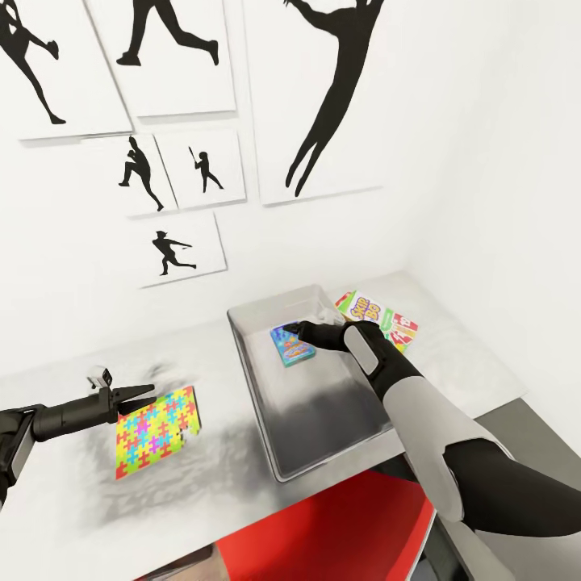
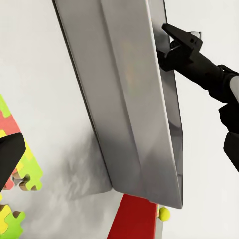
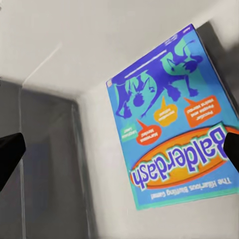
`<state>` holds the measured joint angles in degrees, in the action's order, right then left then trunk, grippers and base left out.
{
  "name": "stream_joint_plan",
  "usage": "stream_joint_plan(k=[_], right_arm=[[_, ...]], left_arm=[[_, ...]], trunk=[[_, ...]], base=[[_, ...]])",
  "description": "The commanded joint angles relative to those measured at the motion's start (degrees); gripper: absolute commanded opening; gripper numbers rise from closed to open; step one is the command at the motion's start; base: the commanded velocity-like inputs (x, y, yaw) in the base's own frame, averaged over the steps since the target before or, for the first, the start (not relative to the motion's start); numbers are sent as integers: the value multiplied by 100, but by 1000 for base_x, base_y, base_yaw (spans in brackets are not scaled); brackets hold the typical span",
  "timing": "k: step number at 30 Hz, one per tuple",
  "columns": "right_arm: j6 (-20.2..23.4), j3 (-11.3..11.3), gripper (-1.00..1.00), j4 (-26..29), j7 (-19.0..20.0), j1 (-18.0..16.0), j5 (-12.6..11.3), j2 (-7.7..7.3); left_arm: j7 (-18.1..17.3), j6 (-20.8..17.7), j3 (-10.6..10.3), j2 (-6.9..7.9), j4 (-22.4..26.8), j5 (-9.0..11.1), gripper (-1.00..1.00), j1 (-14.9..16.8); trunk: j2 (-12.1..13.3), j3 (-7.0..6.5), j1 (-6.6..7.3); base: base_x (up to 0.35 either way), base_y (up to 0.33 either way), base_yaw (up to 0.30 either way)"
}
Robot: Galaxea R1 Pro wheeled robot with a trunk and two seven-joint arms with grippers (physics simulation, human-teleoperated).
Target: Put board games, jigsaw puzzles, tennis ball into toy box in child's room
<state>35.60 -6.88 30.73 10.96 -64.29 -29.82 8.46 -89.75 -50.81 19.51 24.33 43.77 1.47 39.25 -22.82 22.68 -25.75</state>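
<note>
At centre frame we see our right gripper (image 1: 303, 329) inside the toy box (image 1: 266, 403), jaws spread wide and empty over the blue board game (image 1: 292, 345) lying on the box floor. At lower left, our left gripper (image 1: 145, 393) hangs jaws parted beside a jigsaw puzzle (image 1: 155, 431) on the surface (image 1: 64, 484). Another board game (image 1: 379, 316) lies right of the box.

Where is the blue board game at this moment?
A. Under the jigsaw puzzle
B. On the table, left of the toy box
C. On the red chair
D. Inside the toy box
D: the blue board game lies on the floor of the toy box, with the right gripper open just above it.
</note>
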Motion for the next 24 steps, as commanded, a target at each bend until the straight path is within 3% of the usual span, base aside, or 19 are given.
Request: stream_joint_plan(k=[1, 17, 24], right_arm=[[15, -5, 100, 3, 22, -4, 13, -5], [16, -6, 100, 74, 46, -1, 19, -16], [79, -6, 100, 475, 47, 67, -15, -37]], left_arm=[[-25, -61, 0, 1, 0, -6, 100, 3], [-25, -61, 1, 1, 0, -6, 100, 3], [-25, -61, 3, 1, 0, -6, 100, 3]], trunk=[[-10, 9, -3], [-10, -9, -3], [-10, -62, -3]], base=[[0, 0, 0], [0, 0, 0], [0, 0, 0]])
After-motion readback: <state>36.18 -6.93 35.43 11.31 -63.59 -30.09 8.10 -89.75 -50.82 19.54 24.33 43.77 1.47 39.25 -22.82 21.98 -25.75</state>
